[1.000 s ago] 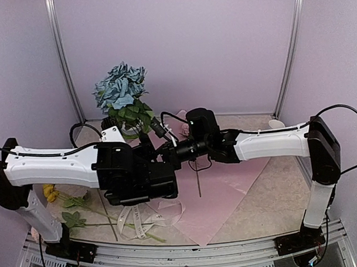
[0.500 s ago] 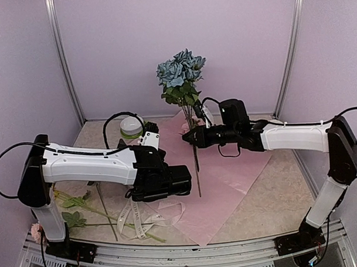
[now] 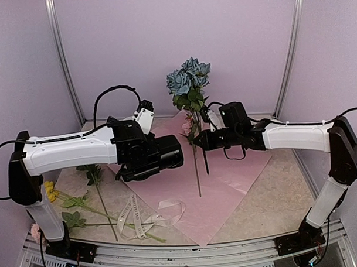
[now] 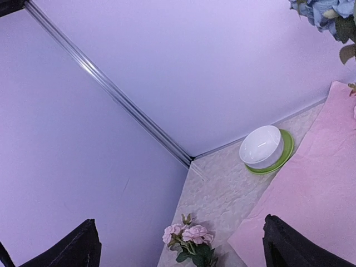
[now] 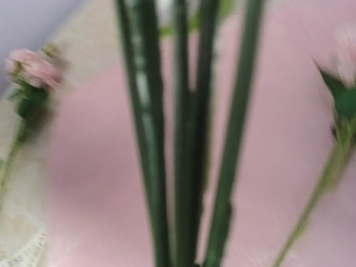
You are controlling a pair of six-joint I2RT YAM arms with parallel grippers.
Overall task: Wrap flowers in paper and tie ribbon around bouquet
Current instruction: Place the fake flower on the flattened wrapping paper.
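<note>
Bottom of the overhead view first: the ribbon (image 3: 147,218) lies in loose loops on the worktop (image 3: 274,194), its far loop right at the near-left edge of the paper (image 3: 227,178). Left of it, loose stems with a yellow bloom (image 3: 49,191) lie off the sheet altogether. The paper is spread flat across the centre, with nothing wrapped and nothing tied.

Up a step, the left pincer (image 4: 177,250) is spread to its full width and holds nothing. Its own camera shows both dark tips at the bottom corners, with a pink sprig (image 4: 186,236) on the worktop beyond.

Centre frame, the right pincer (image 3: 200,141) is clamped tight on the green stems of the flowers (image 3: 189,79). It holds the bunch upright over the sheet, blue blooms high against the back wall and stem ends hanging above the pink. The right wrist view is a blur, so I'd guess four stems in that grip, no firmer. In the back left corner sits a white bowl (image 4: 261,146) on a green dish.

Now the dangers. That bunch is top-heavy and pinched on thin, slick stems, so it may well swivel or slide in the grip as it is laid down. A dragging stem tip could crumple or shove the thin sheet. And the loose flowers at the left could get missed out of the wrap.
</note>
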